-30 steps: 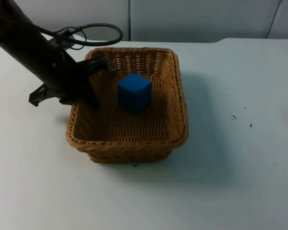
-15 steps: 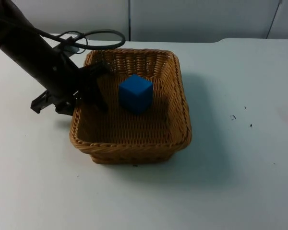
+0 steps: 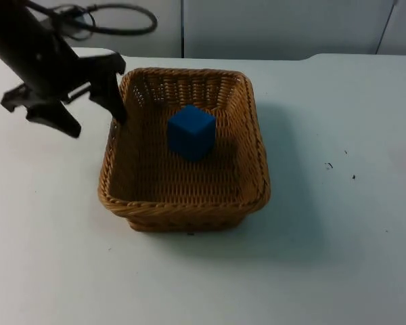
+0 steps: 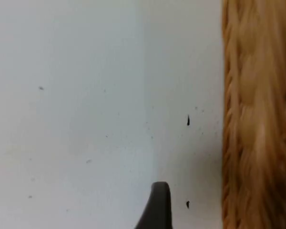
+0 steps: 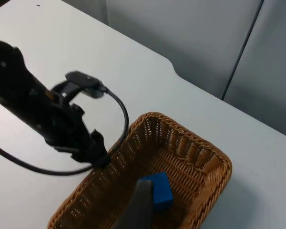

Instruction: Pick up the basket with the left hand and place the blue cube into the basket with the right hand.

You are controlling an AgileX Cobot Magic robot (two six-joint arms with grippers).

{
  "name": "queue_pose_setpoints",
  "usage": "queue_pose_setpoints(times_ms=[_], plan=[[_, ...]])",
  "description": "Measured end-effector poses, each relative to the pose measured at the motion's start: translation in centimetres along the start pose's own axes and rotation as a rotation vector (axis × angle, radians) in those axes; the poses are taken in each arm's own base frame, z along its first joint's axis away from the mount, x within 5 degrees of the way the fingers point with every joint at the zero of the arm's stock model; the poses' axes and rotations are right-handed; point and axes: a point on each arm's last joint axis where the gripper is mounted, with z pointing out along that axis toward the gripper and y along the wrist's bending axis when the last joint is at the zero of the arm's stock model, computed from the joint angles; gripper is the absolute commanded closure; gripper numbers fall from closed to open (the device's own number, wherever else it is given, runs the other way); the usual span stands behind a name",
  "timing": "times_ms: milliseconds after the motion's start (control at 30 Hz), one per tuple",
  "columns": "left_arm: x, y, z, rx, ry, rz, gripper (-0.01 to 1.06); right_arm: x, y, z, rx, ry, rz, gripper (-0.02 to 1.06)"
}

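The woven wicker basket (image 3: 183, 206) stands on the white table with the blue cube (image 3: 191, 131) inside it, towards the far side. My left gripper (image 3: 95, 120) is open just off the basket's left rim, one finger near the rim and the other out over the table, holding nothing. In the left wrist view its fingertip (image 4: 157, 205) stands over bare table beside the basket's wall (image 4: 257, 119). My right gripper waits high above the table; its fingertip (image 5: 139, 205) shows over the basket (image 5: 200, 148) and cube (image 5: 157, 191), with nothing in it.
The white table top (image 3: 338, 223) stretches right of and in front of the basket, with a few small dark specks (image 3: 329, 166). The grey partition wall (image 3: 257, 27) closes the far side. The left arm (image 5: 47, 114) slants in from the far left.
My left gripper has opened, let go of the basket's left rim and pulled back towards the far left. The basket shifted slightly to the right and lies flat.
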Motion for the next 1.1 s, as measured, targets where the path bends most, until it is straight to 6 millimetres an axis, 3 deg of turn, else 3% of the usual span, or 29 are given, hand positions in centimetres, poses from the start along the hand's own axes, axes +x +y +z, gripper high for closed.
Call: queue_pose_setpoints(times_ms=[133, 167, 200, 233, 300, 333, 467, 500, 633, 667, 733, 867, 967, 1100], plan=[[-0.9, -0.5, -7.5, 0.007, -0.146, -0.009, 0.33, 0.0, 0.0, 0.0, 0.0, 0.0, -0.011, 0.23], [-0.9, -0.5, -7.5, 0.007, -0.146, -0.009, 0.33, 0.0, 0.0, 0.0, 0.0, 0.0, -0.011, 0.23], [-0.9, -0.8, -9.3, 0.009, -0.186, -0.003, 0.33, 0.0, 0.0, -0.1, 0.0, -0.002, -0.014, 0.23], [-0.7, -1.8, -12.8, 0.013, -0.263, 0.021, 0.33, -0.1, 0.0, -0.3, 0.001, -0.01, -0.017, 0.23], [0.1, -3.3, -17.1, 0.01, -0.363, 0.071, 0.33, -0.3, 0.0, -1.0, 0.005, -0.041, -0.019, 0.23], [0.1, -3.3, -17.1, 0.01, -0.363, 0.071, 0.33, -0.3, 0.0, -1.0, 0.005, -0.041, -0.019, 0.23], [3.5, -6.8, -25.5, -0.022, -0.545, 0.21, 0.33, -0.6, 0.0, -3.3, 0.012, -0.099, -0.039, 0.23], [3.5, -6.8, -25.5, -0.022, -0.545, 0.21, 0.33, -0.6, 0.0, -3.3, 0.012, -0.099, -0.039, 0.23], [7.9, -9.7, -31.3, -0.036, -0.678, 0.33, 0.33, -0.8, 0.0, -5.4, 0.017, -0.15, -0.053, 0.23], [7.9, -9.7, -31.3, -0.036, -0.678, 0.33, 0.33, -0.8, 0.0, -5.4, 0.017, -0.15, -0.053, 0.23], [10.4, -10.9, -33.5, -0.042, -0.719, 0.382, 0.33, -0.8, 0.3, -6.7, -0.004, -0.179, -0.067, 0.23], [12.8, -11.6, -35.2, -0.05, -0.736, 0.42, 0.33, -0.7, 0.9, -8.3, -0.057, -0.21, -0.093, 0.23], [14.3, -11.7, -35.6, -0.055, -0.748, 0.435, 0.33, -0.6, 1.1, -9.1, -0.08, -0.224, -0.105, 0.23], [18.1, -11.3, -35.5, -0.063, -0.783, 0.444, 0.33, -0.3, 1.3, -10.0, -0.097, -0.213, -0.117, 0.23]])
